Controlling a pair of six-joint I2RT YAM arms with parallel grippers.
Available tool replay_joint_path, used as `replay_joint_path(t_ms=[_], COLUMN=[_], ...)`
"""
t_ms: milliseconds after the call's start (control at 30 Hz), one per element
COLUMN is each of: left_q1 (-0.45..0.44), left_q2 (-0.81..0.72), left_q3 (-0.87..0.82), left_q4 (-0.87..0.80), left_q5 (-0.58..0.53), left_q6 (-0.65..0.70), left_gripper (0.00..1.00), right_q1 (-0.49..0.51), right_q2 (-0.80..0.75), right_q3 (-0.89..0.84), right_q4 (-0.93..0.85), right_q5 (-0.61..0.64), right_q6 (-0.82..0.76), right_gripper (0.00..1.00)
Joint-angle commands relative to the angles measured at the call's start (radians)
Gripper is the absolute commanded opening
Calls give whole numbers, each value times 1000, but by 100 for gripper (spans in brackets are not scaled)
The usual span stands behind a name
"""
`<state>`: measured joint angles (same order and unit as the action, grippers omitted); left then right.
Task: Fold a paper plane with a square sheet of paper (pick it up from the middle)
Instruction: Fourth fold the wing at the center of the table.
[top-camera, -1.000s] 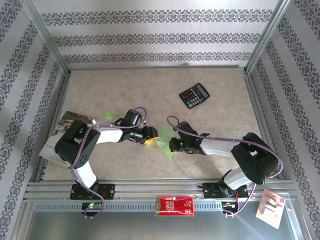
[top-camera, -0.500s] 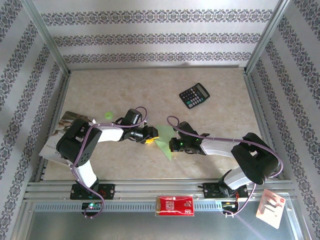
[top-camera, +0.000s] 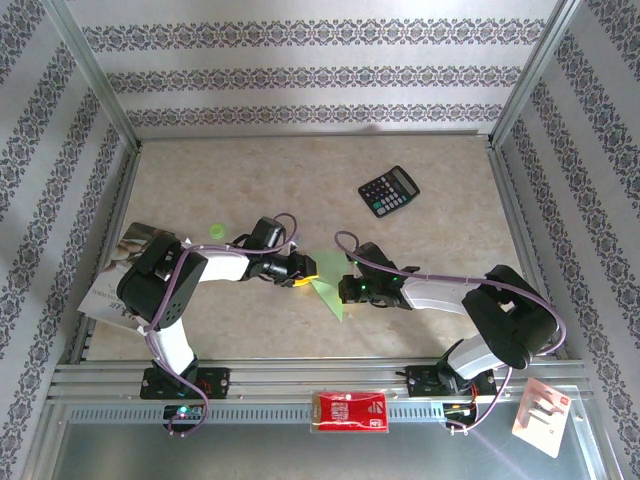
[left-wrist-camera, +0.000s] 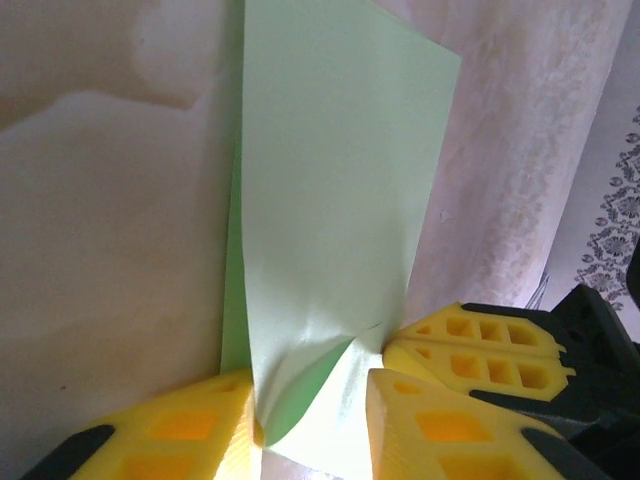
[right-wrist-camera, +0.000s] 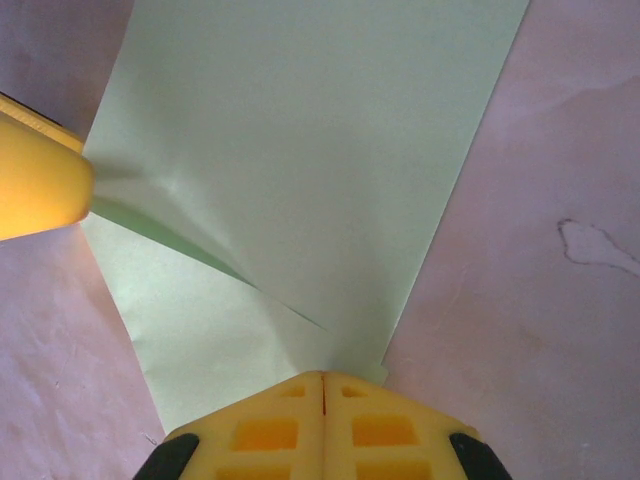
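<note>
Green paper (top-camera: 327, 292) lies on the table (top-camera: 250, 180) front of centre, between the two grippers, at least one flap already folded over.

Change over the last second: left gripper (top-camera: 300, 272) jaws have narrowed visibly. Arm pose and paper position in top view are almost the same as before. Right gripper (top-camera: 345, 290) unchanged, clenched on the near edge of the paper and pinning it.

Meaning (judgement): right holds the sheet as anchor while left gathers a layer to lift or turn it. A fold is being started, and the plane is far from done.

Views:
- Top: only placement, with the grippers nose to nose over the sheet; jaw gaps too small to read
- Left wrist: a puffed ridge of paper stands between the left fingers (left-wrist-camera: 200, 430), both touching it, a gap left between them; cannot tell if the pinch is firm yet
- Right wrist: right jaws meet with no gap at the paper's edge; one left finger presses in from the side, creases fanning out from it

Risk: a crumple instead of a clean crease
</note>
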<state>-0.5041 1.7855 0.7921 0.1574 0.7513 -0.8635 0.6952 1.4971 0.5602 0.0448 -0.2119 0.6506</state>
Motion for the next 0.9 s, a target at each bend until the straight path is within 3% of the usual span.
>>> replay_joint_path(t_ms=[0, 300, 533, 633, 800, 867], left_q1=[-6, -6, -7, -9, -19, -19], left_q2=[8, 30, -70, -126, -210, -244], left_q3=[42, 38, -52, -87, -72, -73], left_q4=[-61, -24, 72, 58, -100, -143], left_q5=[-26, -42, -71, -104, -178, -215], left_q6=[62, 32, -130, -197, -241, -266], left_gripper=[27, 11, 0, 0, 0, 0], right_q1=[-20, -30, -13, 36, 151, 202], right_q2=[29, -3, -93, -132, -161, -152], right_q3=[-4, 82, 157, 175, 178, 183], right_q4=[-72, -151, -273, -300, -270, -259], right_q5=[1, -50, -46, 24, 187, 256], right_q6=[-42, -184, -269, -255, -179, -145], right_gripper=[0, 5, 17, 22, 30, 41])
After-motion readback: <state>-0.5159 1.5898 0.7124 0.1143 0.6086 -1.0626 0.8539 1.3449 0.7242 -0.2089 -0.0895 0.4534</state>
